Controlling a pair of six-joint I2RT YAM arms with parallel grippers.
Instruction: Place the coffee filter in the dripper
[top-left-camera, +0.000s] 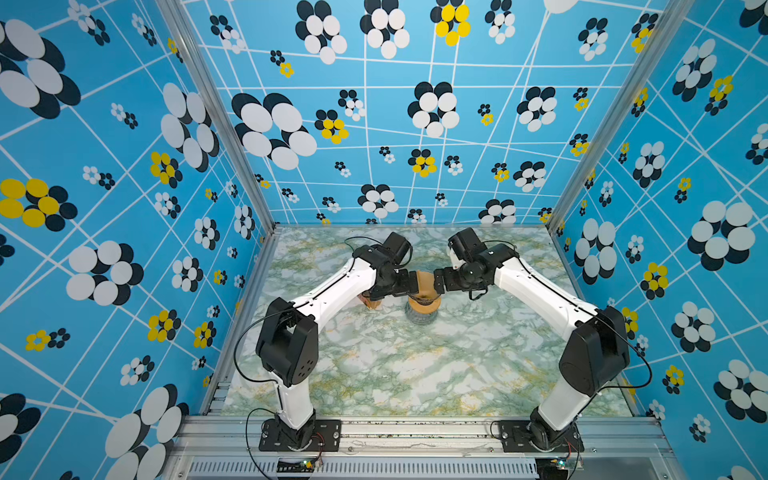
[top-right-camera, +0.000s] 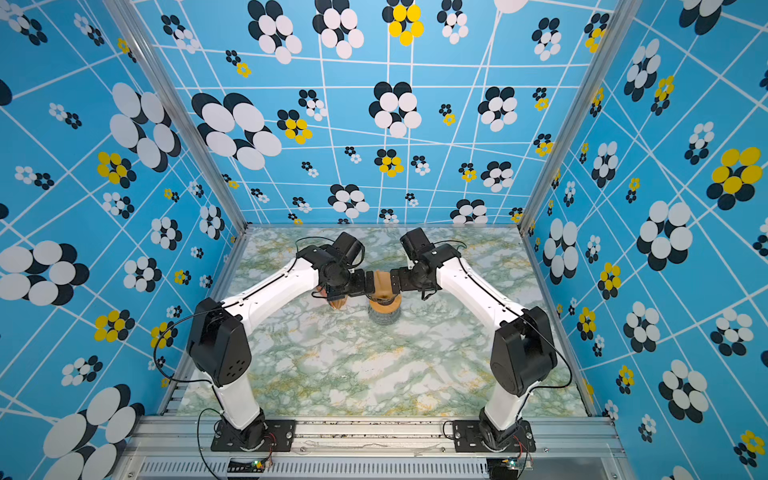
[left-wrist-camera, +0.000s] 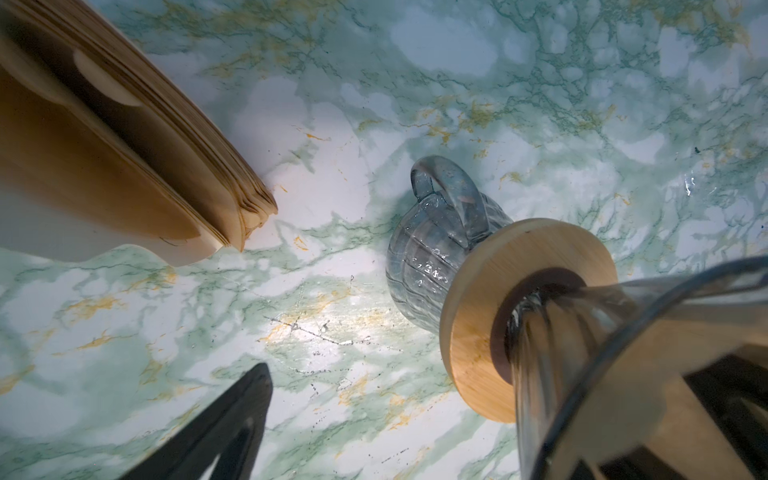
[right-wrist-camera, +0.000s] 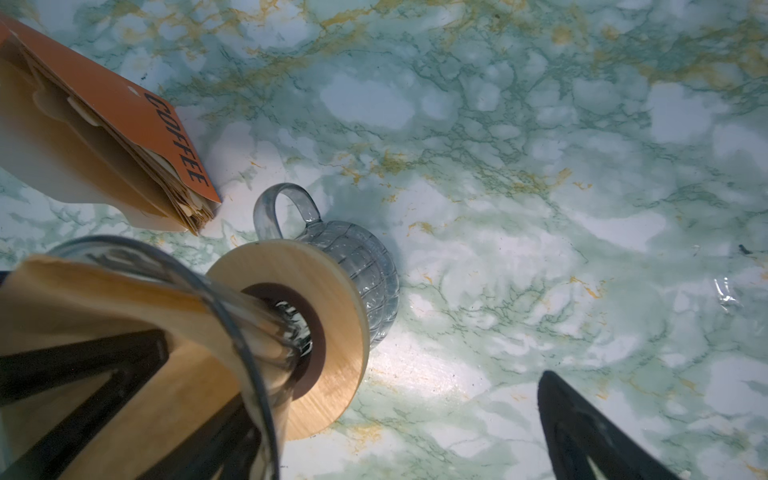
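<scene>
The dripper (top-left-camera: 423, 304), a clear ribbed glass cone (left-wrist-camera: 582, 332), stands in a wooden ring on a glass jug mid-table. The tan coffee filter (top-left-camera: 424, 282) sits in its mouth, its paper (right-wrist-camera: 104, 291) showing behind the glass rim and rising above it in both top views. My left gripper (top-left-camera: 406, 284) and right gripper (top-left-camera: 439, 282) meet at the cone from either side, both open wide. One left finger (left-wrist-camera: 232, 424) and one right finger (right-wrist-camera: 582, 436) hang outside over bare table. In the right wrist view the other right finger (right-wrist-camera: 83, 374) shows dark against the paper.
The wooden ring (left-wrist-camera: 478, 311) rests on the ribbed glass jug (right-wrist-camera: 361, 266), whose handle (left-wrist-camera: 449, 183) points toward the orange packet (right-wrist-camera: 137, 108) of stacked tan papers (left-wrist-camera: 145, 145). The packet lies just left of the jug, under my left arm (top-left-camera: 372, 304).
</scene>
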